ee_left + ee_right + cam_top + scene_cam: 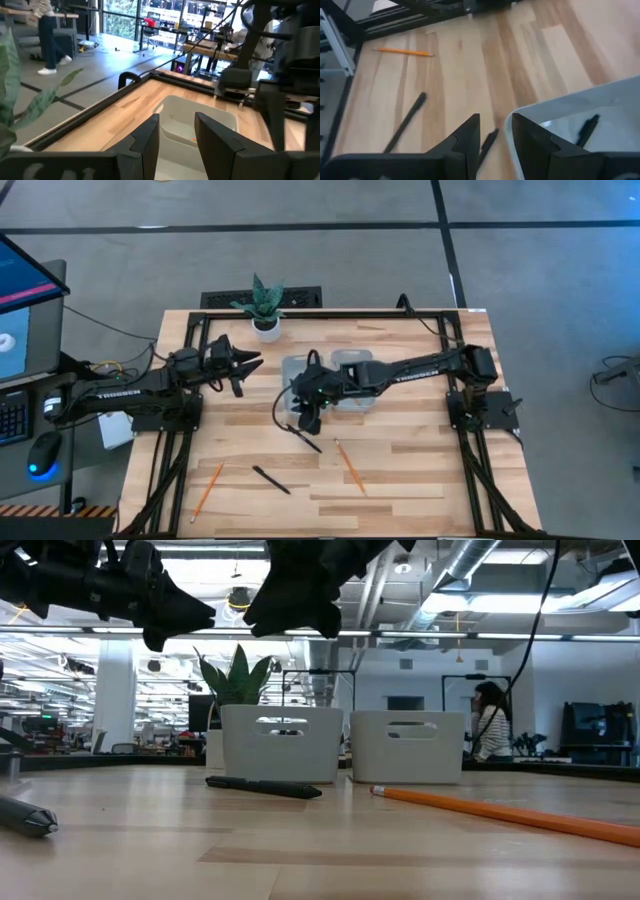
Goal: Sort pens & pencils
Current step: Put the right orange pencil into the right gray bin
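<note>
Pens and pencils on the bench, both grippers raised and empty.

The right gripper (308,412) hangs released at frame centre, above the left white bin (300,375), which holds one pen (587,127). The left gripper (243,367) hovers released at upper left, near the plant (262,302). Two pens (305,438) (270,479) and two pencils (351,467) (206,490) lie across the lower bench (420,450). The right bin (200,120) holds a trace of orange.
</note>
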You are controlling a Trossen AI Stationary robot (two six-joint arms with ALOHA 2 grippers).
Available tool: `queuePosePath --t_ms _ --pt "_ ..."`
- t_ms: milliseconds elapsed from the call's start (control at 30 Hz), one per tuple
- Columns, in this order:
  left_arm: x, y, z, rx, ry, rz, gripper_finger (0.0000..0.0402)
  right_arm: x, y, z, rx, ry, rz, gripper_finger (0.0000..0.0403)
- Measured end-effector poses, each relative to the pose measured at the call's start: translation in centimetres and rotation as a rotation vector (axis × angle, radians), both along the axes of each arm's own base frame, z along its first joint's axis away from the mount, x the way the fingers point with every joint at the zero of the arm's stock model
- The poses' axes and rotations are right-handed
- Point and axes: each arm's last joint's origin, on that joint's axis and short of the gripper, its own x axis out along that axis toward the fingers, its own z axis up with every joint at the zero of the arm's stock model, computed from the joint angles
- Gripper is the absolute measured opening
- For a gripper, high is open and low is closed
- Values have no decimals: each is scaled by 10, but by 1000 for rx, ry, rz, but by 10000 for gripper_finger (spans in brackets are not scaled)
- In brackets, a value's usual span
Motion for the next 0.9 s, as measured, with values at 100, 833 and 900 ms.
queuePosePath --t_ms 100,833,900 --pt "0 0 -3 -14 24 0 115 -2 4 -2 17 26 -7 135" --pt "0 0 -6 -16 56 -1 115 -7 31 -24 209 197 -130 134" --pt "0 0 -6 -24 59 -1 115 -6 32 -23 215 182 -124 134"
